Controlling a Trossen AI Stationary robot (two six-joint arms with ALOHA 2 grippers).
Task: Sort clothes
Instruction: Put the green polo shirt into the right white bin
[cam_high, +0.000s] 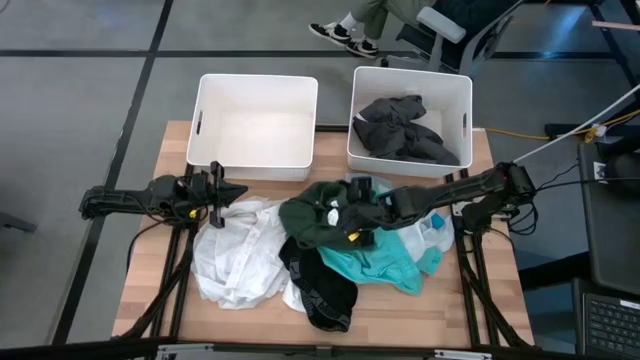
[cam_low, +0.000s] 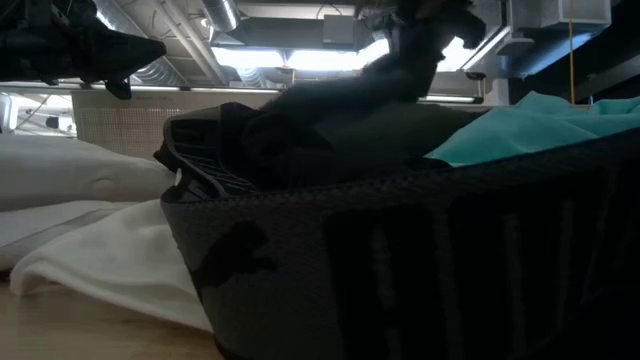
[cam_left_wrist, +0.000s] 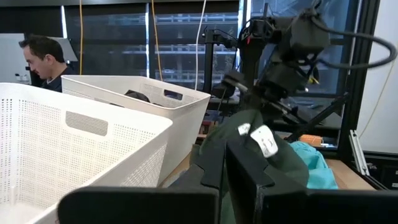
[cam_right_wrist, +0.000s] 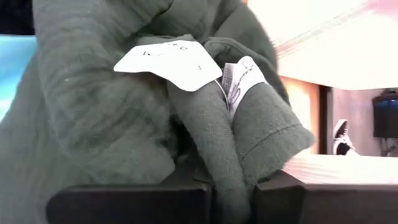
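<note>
My right gripper (cam_high: 352, 222) is shut on the dark green garment (cam_high: 312, 215), which rises out of the pile at the table's middle. A white garment (cam_high: 240, 252), a black one (cam_high: 322, 292), a teal one (cam_high: 382, 262) and a pale blue one (cam_high: 436, 232) lie around it on the table. A dark grey garment (cam_high: 405, 130) lies in the right bin (cam_high: 465, 95). My left gripper (cam_high: 230, 190) is shut and holds nothing. It hovers above the white garment's far edge, just in front of the left bin (cam_high: 255, 160). My right gripper pinches a bunched fold of the dark green garment (cam_right_wrist: 214, 143) between its two fingers, just below the white labels (cam_right_wrist: 168, 62). It comes from the table's right side, slanting down. The fold is raised; the rest of the garment (cam_left_wrist: 273, 158) hangs down onto the pile.
The left bin (cam_left_wrist: 74, 143) is empty. Both bins stand at the table's far edge. A person sits beyond the table (cam_high: 350, 30), and also shows in the left wrist view (cam_left_wrist: 43, 56). Bare wood lies along the near edge (cam_high: 420, 320).
</note>
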